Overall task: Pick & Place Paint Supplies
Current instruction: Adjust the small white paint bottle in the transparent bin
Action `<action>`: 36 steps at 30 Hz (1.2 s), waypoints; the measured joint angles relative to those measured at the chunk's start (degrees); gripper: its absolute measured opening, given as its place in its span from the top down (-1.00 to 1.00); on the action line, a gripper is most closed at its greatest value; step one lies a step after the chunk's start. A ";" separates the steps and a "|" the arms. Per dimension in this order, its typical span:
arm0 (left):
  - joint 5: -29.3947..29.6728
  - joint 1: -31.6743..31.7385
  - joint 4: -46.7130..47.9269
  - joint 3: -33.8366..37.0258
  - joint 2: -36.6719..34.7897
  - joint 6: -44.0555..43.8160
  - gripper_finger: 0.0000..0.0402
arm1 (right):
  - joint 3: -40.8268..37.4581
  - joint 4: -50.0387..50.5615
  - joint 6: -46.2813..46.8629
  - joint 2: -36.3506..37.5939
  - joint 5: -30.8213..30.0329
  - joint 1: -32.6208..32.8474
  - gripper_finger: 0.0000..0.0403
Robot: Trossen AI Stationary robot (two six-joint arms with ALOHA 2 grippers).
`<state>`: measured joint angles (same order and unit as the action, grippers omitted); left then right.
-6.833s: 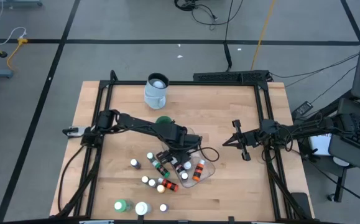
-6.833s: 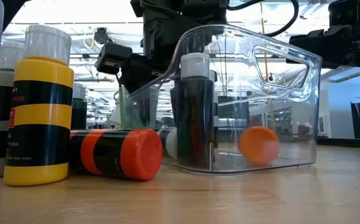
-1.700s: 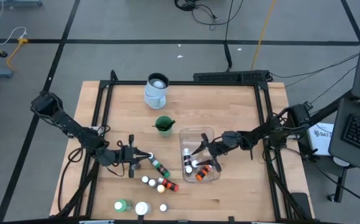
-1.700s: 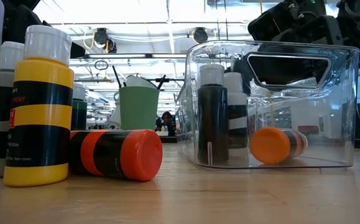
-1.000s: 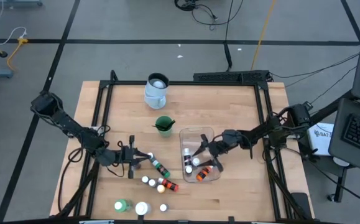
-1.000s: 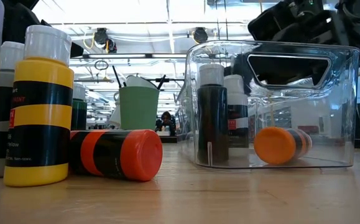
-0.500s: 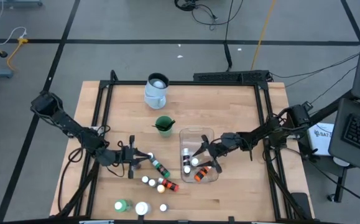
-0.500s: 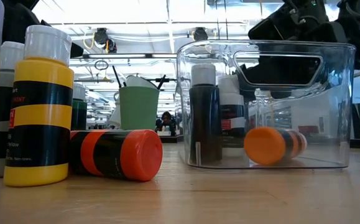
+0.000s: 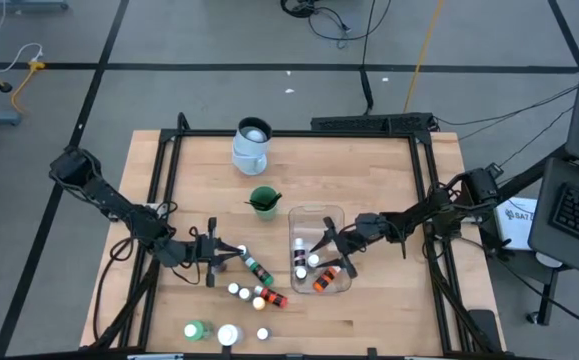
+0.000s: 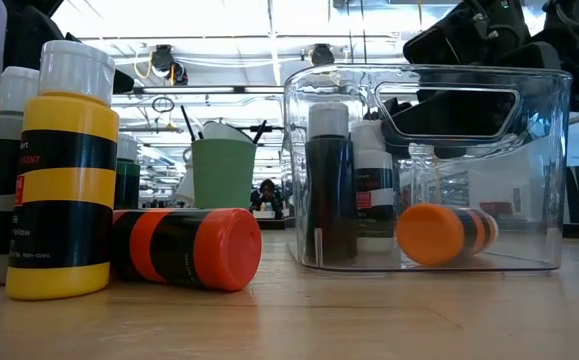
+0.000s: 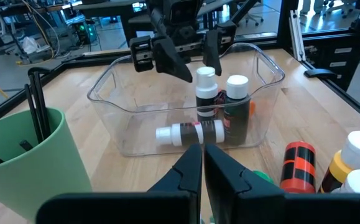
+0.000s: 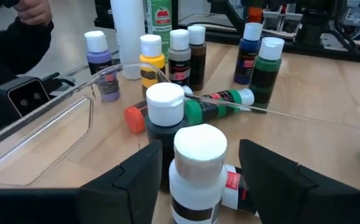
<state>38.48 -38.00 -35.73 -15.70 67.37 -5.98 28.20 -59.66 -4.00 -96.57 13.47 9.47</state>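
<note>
Pale wood table (image 9: pixel 369 180), paint bottles (image 9: pixel 254 295) clustered at its near edge, more inside the clear tub (image 9: pixel 319 215); left gripper (image 9: pixel 231 253) clenched empty; right gripper (image 9: pixel 327 253) spread over the tub; grey floor beyond.

A yellow-and-black banded bottle (image 10: pixel 66 170) stands by an orange-and-black bottle (image 10: pixel 187 247) and a green cup (image 10: pixel 223 172).

Two dark, cable-trailing jointed arms
</note>
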 joint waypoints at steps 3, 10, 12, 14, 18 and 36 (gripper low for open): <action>0.00 0.00 0.00 0.00 0.00 0.02 0.89 | 1.12 1.89 1.59 0.00 0.10 0.00 0.02; 0.00 0.00 0.04 0.00 0.00 -0.02 0.89 | 6.59 12.08 3.02 0.22 -0.03 0.00 0.03; 0.00 0.00 0.41 0.00 0.00 -0.13 0.89 | 7.06 13.34 2.86 0.22 0.06 0.00 0.02; -0.02 0.00 0.75 0.00 0.00 -0.24 0.89 | 7.06 13.20 2.48 0.22 0.04 0.00 0.01; -0.04 0.00 1.29 0.00 0.00 -0.59 0.89 | 7.06 13.27 0.67 0.22 0.15 0.00 0.04; -0.04 0.00 1.29 0.00 0.00 -0.72 0.89 | 7.04 13.92 -1.46 2.58 0.22 0.00 0.41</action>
<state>38.43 -38.00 -34.44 -15.70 67.37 -6.70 35.24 -45.74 -5.46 -94.00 13.69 9.47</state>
